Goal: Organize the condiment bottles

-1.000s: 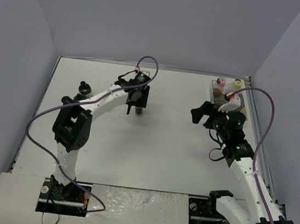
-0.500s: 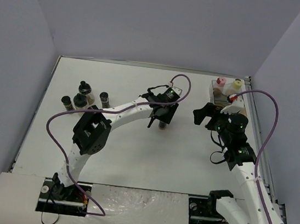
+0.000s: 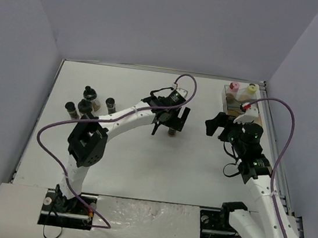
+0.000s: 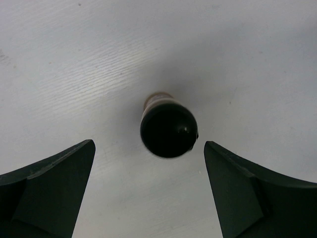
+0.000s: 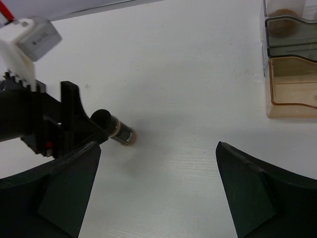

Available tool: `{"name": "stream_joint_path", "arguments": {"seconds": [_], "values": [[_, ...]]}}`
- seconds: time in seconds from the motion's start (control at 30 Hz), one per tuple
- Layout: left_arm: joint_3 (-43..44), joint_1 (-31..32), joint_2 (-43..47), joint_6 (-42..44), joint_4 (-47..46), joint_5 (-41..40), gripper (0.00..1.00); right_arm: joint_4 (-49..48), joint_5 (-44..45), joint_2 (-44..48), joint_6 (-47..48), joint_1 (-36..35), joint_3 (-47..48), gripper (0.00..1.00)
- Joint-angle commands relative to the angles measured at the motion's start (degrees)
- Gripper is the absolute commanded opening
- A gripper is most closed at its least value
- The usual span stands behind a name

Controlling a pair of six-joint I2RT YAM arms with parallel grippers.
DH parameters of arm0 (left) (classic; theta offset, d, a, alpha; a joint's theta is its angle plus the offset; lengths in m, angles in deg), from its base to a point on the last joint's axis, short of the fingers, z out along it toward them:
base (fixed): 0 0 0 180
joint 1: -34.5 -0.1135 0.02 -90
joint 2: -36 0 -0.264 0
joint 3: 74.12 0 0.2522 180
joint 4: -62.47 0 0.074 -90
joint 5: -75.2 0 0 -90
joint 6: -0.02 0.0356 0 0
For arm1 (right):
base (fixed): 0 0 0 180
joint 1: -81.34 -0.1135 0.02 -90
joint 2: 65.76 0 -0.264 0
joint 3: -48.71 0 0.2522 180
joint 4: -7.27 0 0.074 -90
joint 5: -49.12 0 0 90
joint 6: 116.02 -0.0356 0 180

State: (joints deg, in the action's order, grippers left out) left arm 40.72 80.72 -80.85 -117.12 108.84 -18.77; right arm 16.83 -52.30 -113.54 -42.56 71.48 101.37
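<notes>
A small condiment bottle (image 4: 168, 130) with a black cap and tan contents stands upright on the white table near its middle (image 3: 172, 132). My left gripper (image 4: 149, 153) hangs open just above it, one finger on each side and neither touching it (image 3: 172, 123). The right wrist view shows the same bottle (image 5: 120, 133) beside the left gripper's black fingers (image 5: 74, 124). My right gripper (image 5: 158, 145) is open and empty over bare table to the right of the bottle (image 3: 219, 126). Several more black-capped bottles (image 3: 84, 106) stand grouped at the far left.
A clear tray with a wooden base (image 3: 235, 103) sits at the back right, against the table's right edge. A pink-capped bottle (image 3: 232, 86) and a pale yellow-capped one (image 3: 250, 88) stand in its far end. Its near compartments (image 5: 292, 74) show in the right wrist view.
My left arm carried the bottle rightward from the left-centre to the middle, then its jaws opened and let it go standing on the table. The right arm barely moved.
</notes>
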Motion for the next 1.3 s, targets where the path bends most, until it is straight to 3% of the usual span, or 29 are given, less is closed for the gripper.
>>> {"name": "stream_joint_path", "arguments": {"seconds": [0.0, 0.27, 0.47, 0.63, 0.77, 1.03, 1.17, 1.27], "values": [[-3.72, -1.27, 16.19, -2.07, -3.04, -4.54, 0.92, -2.28, -1.09, -1.68, 1.43, -1.22, 2.21, 0.98], [-18.9, -6.76, 36.92, -0.55, -3.17, -4.91, 0.95, -5.47, 2.37, -13.09, 6.34, -10.36, 6.71, 0.97], [-30.25, -15.5, 51.68, 3.26, 1.95, -0.69, 0.97, -5.07, 4.77, -26.32, 12.62, -19.3, 12.73, 0.97], [-34.74, -20.18, 57.99, 6.95, 2.92, -1.0, 0.97, -4.77, 4.59, -33.48, 15.33, -21.74, 16.08, 0.95], [-36.92, -22.63, 58.65, 7.34, 0.93, 0.27, 0.97, -4.77, 4.83, -38.63, 16.06, -22.31, 18.6, 0.93], [-39.54, -32.33, 56.93, 3.24, -5.01, 12.37, 0.97, -6.82, 4.92, -45.0, 16.9, -22.37, 21.43, 0.8], [-38.38, -32.25, 56.99, 5.81, -2.76, 9.08, 0.97, -7.27, 5.84, -46.21, 17.13, -22.45, 22.13, 0.7], [-39.28, -32.25, 58.52, 6.36, -2.13, 7.87, 0.97, -7.55, 6.61, -47.12, 17.16, -22.49, 22.52, 0.55]]}}
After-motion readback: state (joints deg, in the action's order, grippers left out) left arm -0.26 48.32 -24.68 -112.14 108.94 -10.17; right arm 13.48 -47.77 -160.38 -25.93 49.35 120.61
